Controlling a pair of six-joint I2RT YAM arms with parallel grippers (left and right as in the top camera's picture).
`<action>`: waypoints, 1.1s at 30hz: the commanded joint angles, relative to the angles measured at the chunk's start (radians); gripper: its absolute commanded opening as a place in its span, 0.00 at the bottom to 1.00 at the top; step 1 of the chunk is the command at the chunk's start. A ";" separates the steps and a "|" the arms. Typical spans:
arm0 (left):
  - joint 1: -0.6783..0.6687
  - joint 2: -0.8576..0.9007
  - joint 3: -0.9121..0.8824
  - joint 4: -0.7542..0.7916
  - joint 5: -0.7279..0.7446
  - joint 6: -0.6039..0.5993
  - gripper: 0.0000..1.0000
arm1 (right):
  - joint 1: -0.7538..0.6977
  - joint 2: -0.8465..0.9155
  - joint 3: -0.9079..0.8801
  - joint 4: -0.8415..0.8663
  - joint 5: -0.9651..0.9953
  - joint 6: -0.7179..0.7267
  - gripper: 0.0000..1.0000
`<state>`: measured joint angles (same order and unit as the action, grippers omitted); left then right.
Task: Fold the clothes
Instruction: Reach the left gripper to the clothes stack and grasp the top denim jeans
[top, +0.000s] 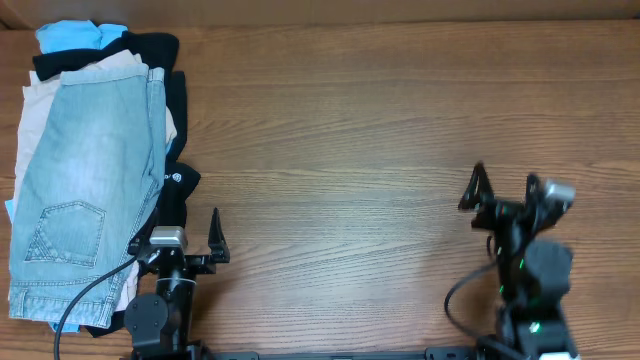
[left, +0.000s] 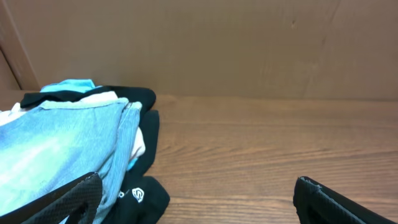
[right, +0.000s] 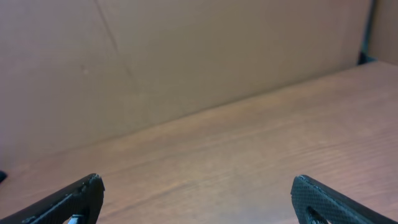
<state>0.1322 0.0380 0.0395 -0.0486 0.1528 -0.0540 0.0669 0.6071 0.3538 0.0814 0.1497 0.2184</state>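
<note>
Denim shorts (top: 85, 190): top of clothes pile (top: 150, 48), left edge of table (top: 350, 120). Left gripper (top: 176, 232): jaws wide, empty, front edge beside pile. Right gripper (top: 503, 190): jaws wide, empty, front-right corner.

Counter (top: 380, 130) — layout
Shorts (top: 85, 190) atop the clothes pile (top: 150, 50) at the left end; left gripper (top: 172, 228) just beside pile, right gripper (top: 504, 180) well apart at right.
</note>
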 joint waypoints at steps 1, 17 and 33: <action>-0.002 0.086 0.115 -0.002 0.012 -0.023 1.00 | 0.003 0.179 0.245 -0.063 -0.084 -0.037 1.00; -0.002 1.268 1.159 -0.467 0.154 0.051 1.00 | 0.005 0.784 0.837 -0.361 -0.379 -0.064 1.00; 0.190 1.540 1.306 -0.523 -0.177 0.151 0.98 | -0.011 0.875 0.837 -0.464 -0.240 -0.063 1.00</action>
<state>0.2291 1.5806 1.3155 -0.5694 0.0666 0.0269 0.0612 1.4639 1.1660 -0.3729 -0.1135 0.1596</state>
